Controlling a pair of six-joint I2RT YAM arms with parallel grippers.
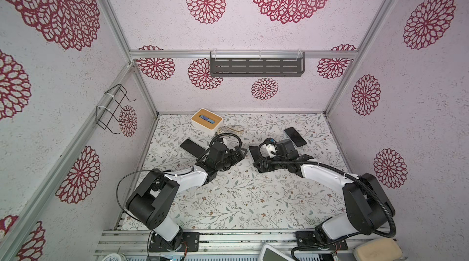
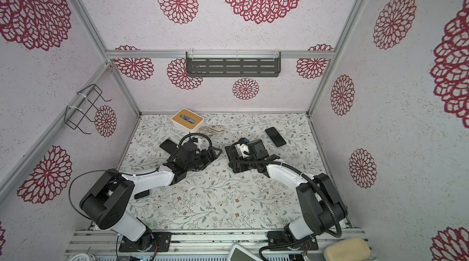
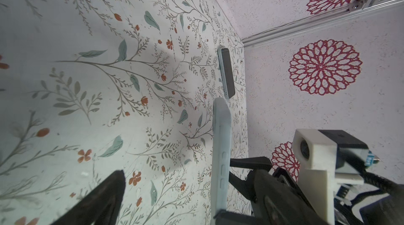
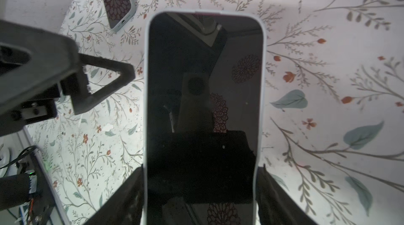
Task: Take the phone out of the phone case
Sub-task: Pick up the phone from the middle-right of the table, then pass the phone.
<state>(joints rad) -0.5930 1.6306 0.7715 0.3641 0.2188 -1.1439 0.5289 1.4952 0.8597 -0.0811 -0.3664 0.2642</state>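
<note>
A phone (image 4: pixel 203 94) with a dark screen sits in a pale phone case (image 4: pixel 263 64). My right gripper (image 4: pixel 200 195) is shut on the case's two long edges and holds it above the table; it also appears in both top views (image 1: pixel 257 160) (image 2: pixel 236 163). Edge-on, the phone case (image 3: pixel 222 151) shows its side buttons. My left gripper (image 3: pixel 170 195) is open wide just left of the phone's free end (image 1: pixel 238 155). One of its fingers (image 3: pixel 231 215) lies at the case's edge and the other finger (image 3: pixel 107 197) stands far off it.
A second phone (image 1: pixel 295 136) lies near the right wall and a third phone (image 1: pixel 192 146) near the left wall. A tissue box (image 1: pixel 206 120) and a coiled cord (image 1: pixel 232 129) sit at the back. On the back wall hangs a shelf (image 1: pixel 256 67).
</note>
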